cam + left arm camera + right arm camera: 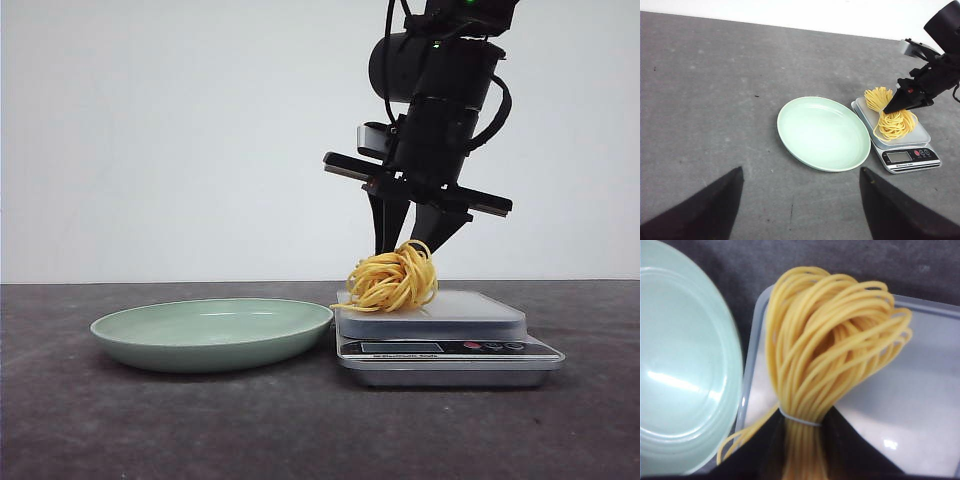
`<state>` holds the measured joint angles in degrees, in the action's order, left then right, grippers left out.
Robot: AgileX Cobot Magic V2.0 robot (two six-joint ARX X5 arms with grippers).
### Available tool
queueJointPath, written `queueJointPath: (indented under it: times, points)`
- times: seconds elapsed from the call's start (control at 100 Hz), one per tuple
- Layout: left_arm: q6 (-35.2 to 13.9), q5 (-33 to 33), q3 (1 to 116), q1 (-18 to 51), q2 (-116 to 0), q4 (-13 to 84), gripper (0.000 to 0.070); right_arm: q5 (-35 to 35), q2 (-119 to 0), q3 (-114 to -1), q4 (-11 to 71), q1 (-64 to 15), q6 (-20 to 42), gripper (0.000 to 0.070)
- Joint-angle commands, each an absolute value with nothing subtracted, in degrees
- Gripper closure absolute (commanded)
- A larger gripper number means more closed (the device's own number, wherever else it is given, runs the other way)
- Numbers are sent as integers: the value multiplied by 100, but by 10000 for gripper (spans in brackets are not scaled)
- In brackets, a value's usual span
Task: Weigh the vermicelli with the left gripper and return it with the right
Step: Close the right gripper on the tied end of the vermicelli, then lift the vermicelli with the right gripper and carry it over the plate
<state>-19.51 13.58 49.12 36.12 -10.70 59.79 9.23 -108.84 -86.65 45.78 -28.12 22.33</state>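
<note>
The vermicelli (393, 279) is a yellow nest of coiled strands on the tray of a silver kitchen scale (470, 318). My right gripper (408, 244) comes down from above and is shut on the nest's top. In the right wrist view the black fingers pinch the strands (830, 350) at a thin white tie. The nest still rests on the tray. It also shows in the left wrist view (892, 117). My left gripper (801, 200) is open and empty, high above bare table in front of the pale green plate (822, 132).
The empty pale green plate (212, 331) sits just left of the scale, its rim almost touching it. The scale's display (900, 156) faces the front. The table is dark grey and a white wall stands behind it.
</note>
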Motion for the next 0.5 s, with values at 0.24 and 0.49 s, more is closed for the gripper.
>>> queueJointPath:
  times: [0.24, 0.49]
  points:
    - [-1909, 1372, 5004, 3638, -1081, 5916, 271, 1114, -9963, -9004, 4547, -3074, 1949, 700]
    - [-1914, 1374, 5004, 3638, -1081, 5894, 271, 1647, -9614, -9397, 4464, -3750, 1951, 700]
